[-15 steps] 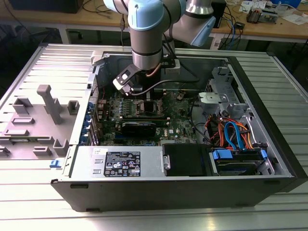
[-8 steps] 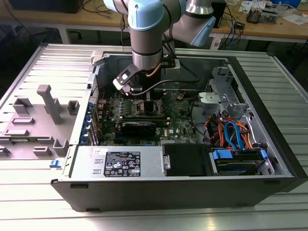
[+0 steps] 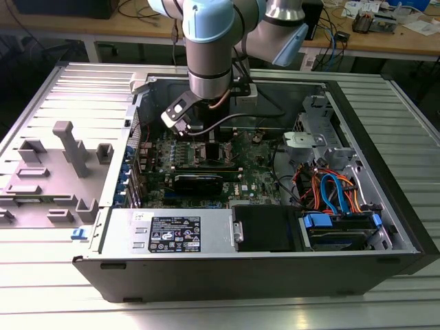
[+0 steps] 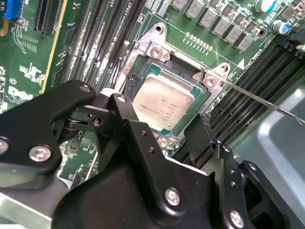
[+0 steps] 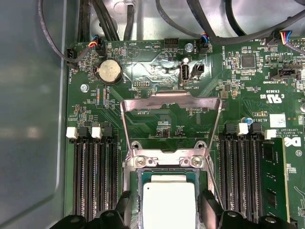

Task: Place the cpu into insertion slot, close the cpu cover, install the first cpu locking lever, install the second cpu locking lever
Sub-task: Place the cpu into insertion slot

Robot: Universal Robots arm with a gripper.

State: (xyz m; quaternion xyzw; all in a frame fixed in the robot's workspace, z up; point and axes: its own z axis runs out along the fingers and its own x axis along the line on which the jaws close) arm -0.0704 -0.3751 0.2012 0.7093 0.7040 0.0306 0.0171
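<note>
Inside the open computer case (image 3: 261,278) mid-frame, the gripper (image 4: 157,112) hangs, jaws spread, over the chip (image 4: 164,105) lying in its socket (image 4: 157,50).

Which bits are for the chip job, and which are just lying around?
For the job: cpu, insertion slot, cpu cover flipped open, locking lever, claw open beside the cpu.
Just there: round battery, memory slots, orange and blue cables.
</note>
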